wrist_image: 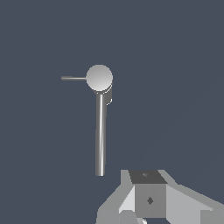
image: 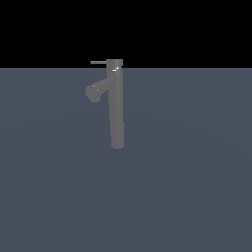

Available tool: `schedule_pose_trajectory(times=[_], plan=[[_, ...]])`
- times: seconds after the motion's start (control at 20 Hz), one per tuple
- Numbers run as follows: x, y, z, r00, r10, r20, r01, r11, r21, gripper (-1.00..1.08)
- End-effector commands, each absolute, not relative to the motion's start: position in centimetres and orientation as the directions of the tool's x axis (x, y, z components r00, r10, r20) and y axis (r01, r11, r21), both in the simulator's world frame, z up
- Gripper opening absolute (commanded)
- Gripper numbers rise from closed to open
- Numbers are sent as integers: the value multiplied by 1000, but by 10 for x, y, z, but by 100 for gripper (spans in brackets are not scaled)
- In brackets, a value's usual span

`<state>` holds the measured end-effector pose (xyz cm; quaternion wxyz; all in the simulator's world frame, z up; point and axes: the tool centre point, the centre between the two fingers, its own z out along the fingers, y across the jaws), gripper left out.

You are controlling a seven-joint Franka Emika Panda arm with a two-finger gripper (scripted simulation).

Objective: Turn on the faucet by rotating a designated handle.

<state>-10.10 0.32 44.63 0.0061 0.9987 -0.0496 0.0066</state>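
The gripper (wrist_image: 131,216) is cut off, so I cannot tell if it is open. It sits high, apart from the faucet (image: 116,108). The handle (image: 98,62) sticks sideways from the top.

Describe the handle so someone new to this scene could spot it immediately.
Find the faucet, the lone tall grey column on the flat grey-blue floor. At its top cap, the handle sticks out level toward the exterior view's left. It is a thin, straight rod, unlike the thicker, down-angled spout just below it.
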Motion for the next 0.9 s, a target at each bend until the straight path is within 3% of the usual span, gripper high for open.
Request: schedule_pose_trajectory(times=[0.0, 0.85], plan=[[-80, 10, 435, 995, -102, 13, -102, -995, 14, -100], [33, 61, 336, 993, -114, 4, -114, -993, 9, -100]])
